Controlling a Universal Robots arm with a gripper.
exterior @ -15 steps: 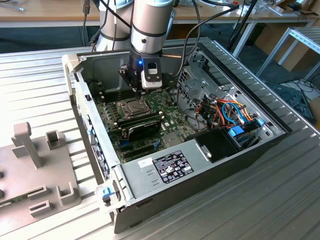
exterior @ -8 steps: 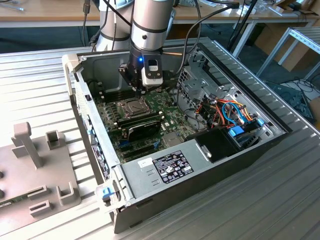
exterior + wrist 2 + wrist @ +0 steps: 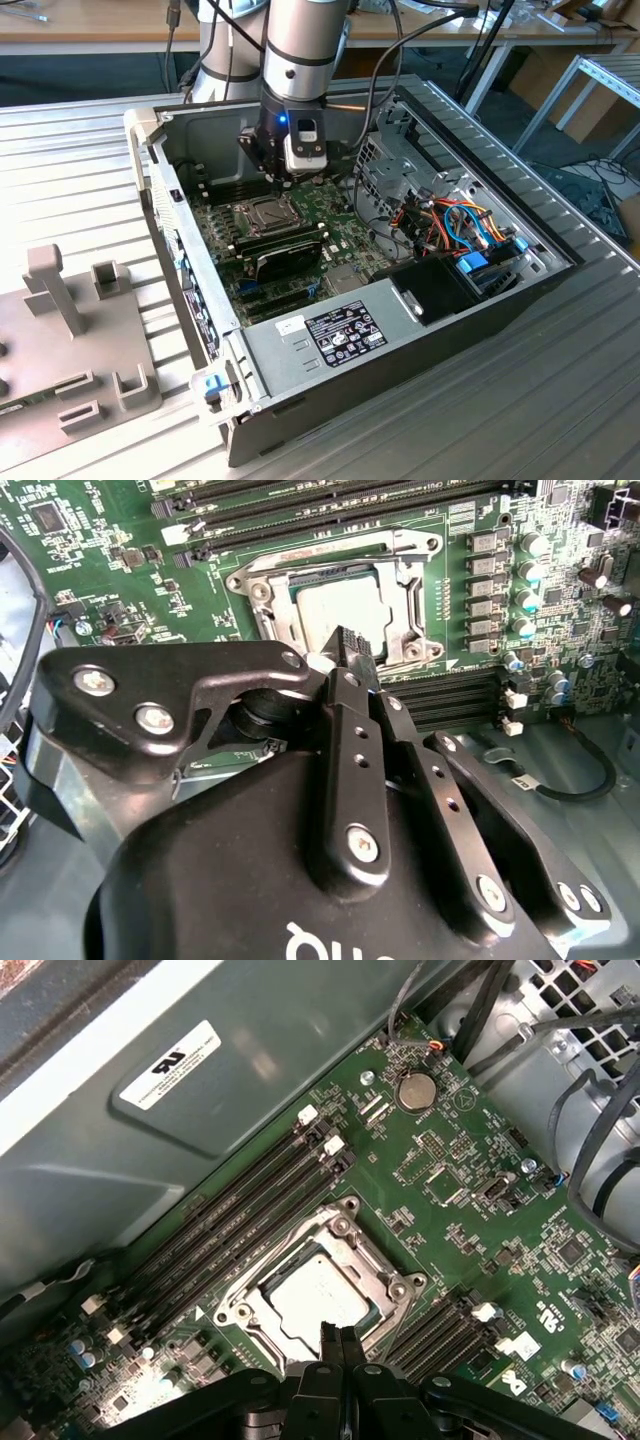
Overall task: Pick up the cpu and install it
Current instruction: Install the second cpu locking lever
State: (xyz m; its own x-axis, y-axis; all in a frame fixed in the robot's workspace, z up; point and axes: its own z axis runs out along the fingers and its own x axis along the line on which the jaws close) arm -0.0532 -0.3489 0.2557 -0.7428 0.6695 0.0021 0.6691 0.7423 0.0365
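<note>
The cpu (image 3: 312, 1295) is a flat silver-grey square lying in the open metal socket frame (image 3: 352, 1222) on the green motherboard (image 3: 450, 1210). In the second wrist view the cpu (image 3: 335, 612) also lies flat inside the frame. My gripper (image 3: 335, 1340) hovers just above the socket's edge with its two black fingers pressed together and nothing between them. In the exterior view the gripper (image 3: 281, 186) hangs over the socket (image 3: 268, 212) inside the open computer case. The second wrist view has the fingertips (image 3: 352, 660) over the frame's rim beside the cpu.
Rows of black memory slots (image 3: 240, 1210) flank the socket on both sides. A black oblong module (image 3: 285, 260) lies in front of the socket. The drive cage and coloured cables (image 3: 455, 225) sit at the exterior view's right, with the case walls (image 3: 150, 190) all around.
</note>
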